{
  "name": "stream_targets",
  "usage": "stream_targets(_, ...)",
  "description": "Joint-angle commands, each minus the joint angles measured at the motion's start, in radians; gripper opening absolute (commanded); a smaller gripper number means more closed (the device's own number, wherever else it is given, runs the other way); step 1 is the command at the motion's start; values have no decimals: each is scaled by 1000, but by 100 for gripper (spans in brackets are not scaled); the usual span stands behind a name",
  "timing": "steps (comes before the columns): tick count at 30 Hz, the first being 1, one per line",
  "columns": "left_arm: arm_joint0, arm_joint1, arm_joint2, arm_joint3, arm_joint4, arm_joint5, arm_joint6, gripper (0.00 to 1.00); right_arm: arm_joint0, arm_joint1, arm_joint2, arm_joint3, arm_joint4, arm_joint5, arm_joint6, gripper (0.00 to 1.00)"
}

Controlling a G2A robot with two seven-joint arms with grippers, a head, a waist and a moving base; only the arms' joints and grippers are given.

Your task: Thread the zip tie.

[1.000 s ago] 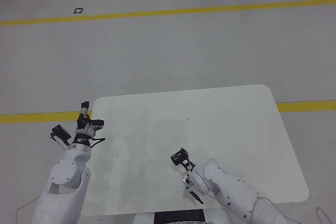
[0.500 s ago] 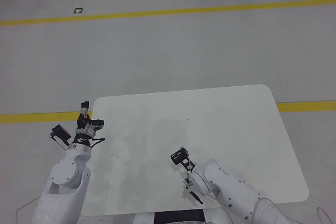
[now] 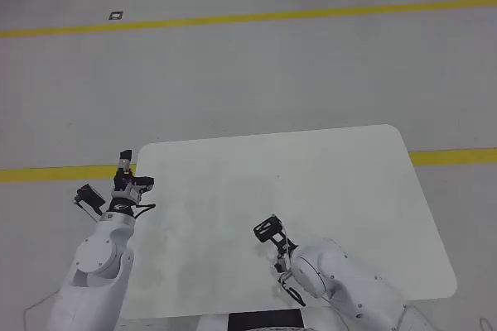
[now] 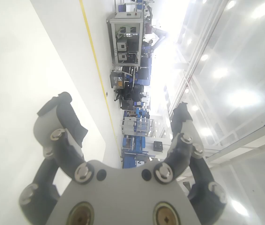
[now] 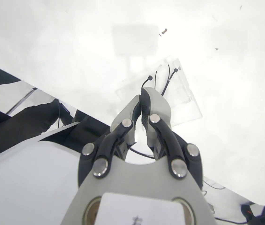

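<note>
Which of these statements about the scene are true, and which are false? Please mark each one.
1. The left end effector is open and holds nothing. True.
2. The right end effector is wide open. False: the right end effector is shut, apparently on a zip tie whose head shows just past the fingertips.
3. The loose zip ties are white. False: the zip ties are black.
4. These zip ties lie in a clear tray on the table. True.
5. The left end effector is directly above the clear tray. False: it is by the table's edge, well apart from the tray.
</note>
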Motion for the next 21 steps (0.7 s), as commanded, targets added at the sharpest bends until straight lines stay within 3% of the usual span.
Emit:
stream_targets(1,0,0,0,0,0,0,0,100,-31,7,33,-41,22,-14,-23,0)
stream_targets(7,0,0,0,0,0,0,0,100,-140,29,166,-134,179,-88,-160,0)
stream_targets(14,0,0,0,0,0,0,0,100,-228,43,308,-128,422,-202,-338,0)
stream_targets(21,0,0,0,0,0,0,0,100,-232,45,318,-124,440,-218,-344,0)
